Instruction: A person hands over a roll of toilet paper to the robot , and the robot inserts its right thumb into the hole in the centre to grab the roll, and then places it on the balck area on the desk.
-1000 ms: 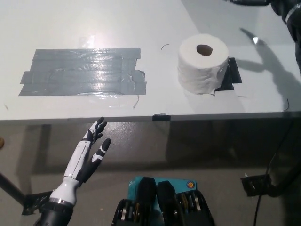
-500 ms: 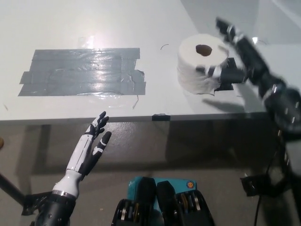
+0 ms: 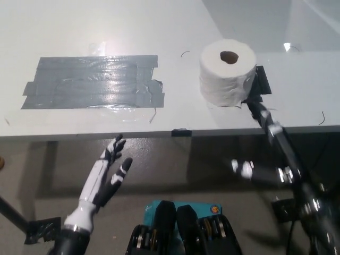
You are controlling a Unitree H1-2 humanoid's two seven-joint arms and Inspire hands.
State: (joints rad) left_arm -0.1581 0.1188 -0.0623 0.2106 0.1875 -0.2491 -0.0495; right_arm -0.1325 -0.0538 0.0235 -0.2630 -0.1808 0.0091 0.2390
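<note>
The white toilet paper roll [image 3: 227,71] stands upright on the desk, hole facing up, over the left part of a small black patch [image 3: 261,84]. My black right hand [image 3: 279,159] is motion-blurred in front of the desk's edge, below and right of the roll. Its fingers are spread, it holds nothing, and it does not touch the roll. One fingertip [image 3: 256,109] reaches up near the patch's front corner. My white left hand [image 3: 104,172] rests open at the lower left, below the desk edge.
A wide patch of grey tape [image 3: 93,79] covers the desk's left half. The white desk [image 3: 180,114] ends in a front edge across the middle of the picture, with floor below. A dark bracket and cable [image 3: 289,210] lie at the lower right.
My right hand has swung down from beside the roll to below the desk's front edge, leaving the roll standing on the black patch. The left hand has sunk slightly.
</note>
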